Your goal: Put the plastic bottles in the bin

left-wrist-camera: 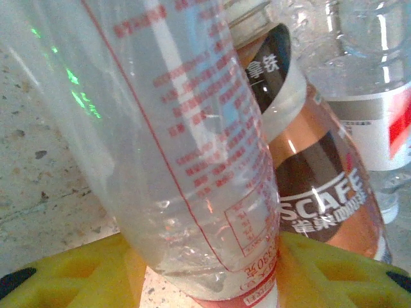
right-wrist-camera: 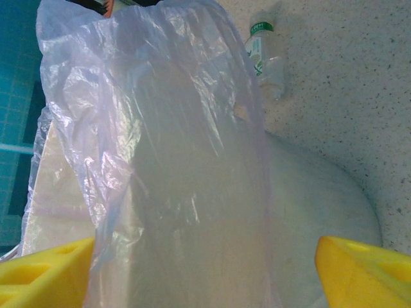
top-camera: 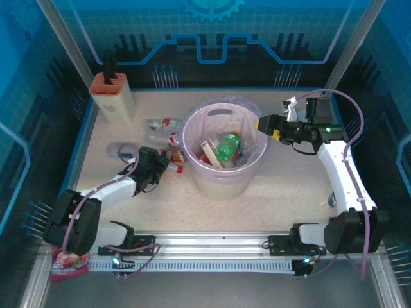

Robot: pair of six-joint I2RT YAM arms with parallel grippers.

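Note:
A clear plastic bottle with red print [left-wrist-camera: 192,141] stands between my left gripper's [left-wrist-camera: 212,269] yellow fingers, which are still part open. Right behind it lie an amber bottle [left-wrist-camera: 321,192] and a clear one with a red-white label [left-wrist-camera: 379,109]. From above, the left gripper [top-camera: 167,163] is at the bottle cluster just left of the bin [top-camera: 221,183]. The bin holds several bottles, one of them green [top-camera: 226,149]. My right gripper [top-camera: 263,124] hovers at the bin's right rim, its jaws wide apart with the pink bag [right-wrist-camera: 167,128] between them.
More bottles [top-camera: 160,123] lie left of the bin, and a flattened one [top-camera: 122,152] lies further left. A green-labelled bottle [right-wrist-camera: 263,54] lies on the table. The knife block [top-camera: 112,96] stands back left. A red snack bag [top-camera: 69,263] sits beyond the front left edge.

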